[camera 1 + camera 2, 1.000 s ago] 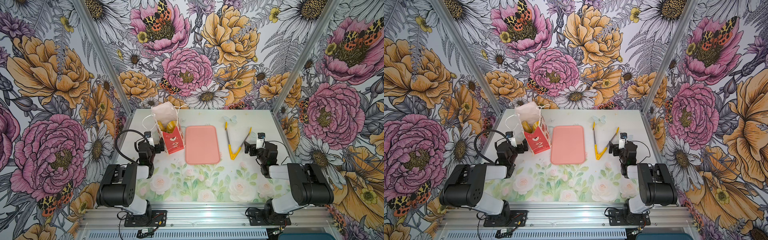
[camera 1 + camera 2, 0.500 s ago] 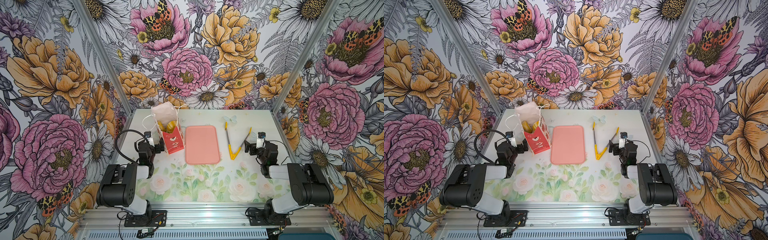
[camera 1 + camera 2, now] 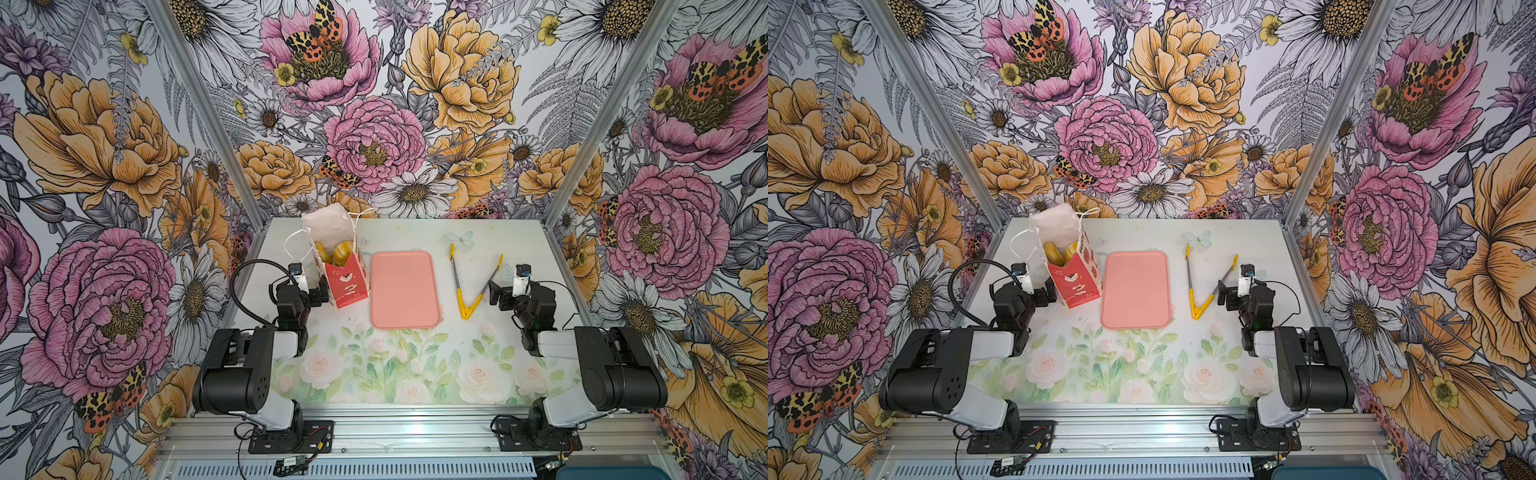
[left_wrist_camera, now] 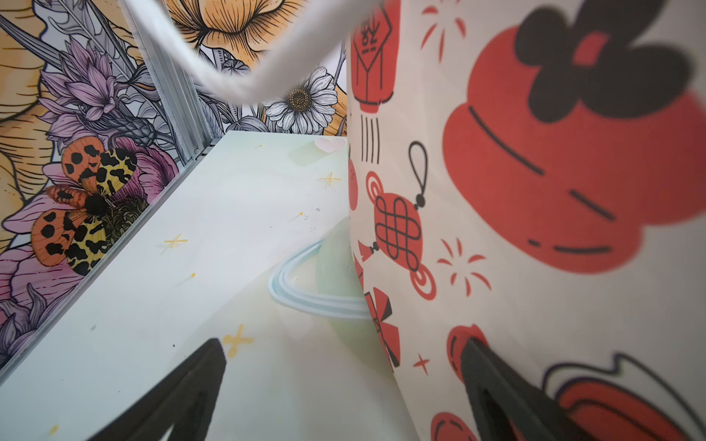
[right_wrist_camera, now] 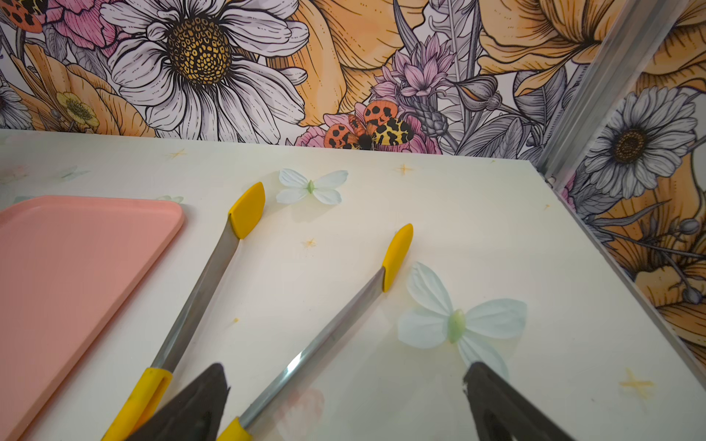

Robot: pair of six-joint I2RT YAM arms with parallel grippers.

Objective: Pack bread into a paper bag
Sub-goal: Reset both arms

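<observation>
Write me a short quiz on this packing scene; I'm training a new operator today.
1. True or false: bread lies on the pink tray.
2. The tongs lie: A) inside the paper bag; B) on the table, between the pink tray and the right gripper; C) on the pink tray.
3. Fill in: the left gripper, beside the paper bag, has its jaws ____.

Key: 1. False; the bread in view sits in the paper bag, and the tray is bare. 2. B. 3. Open.
</observation>
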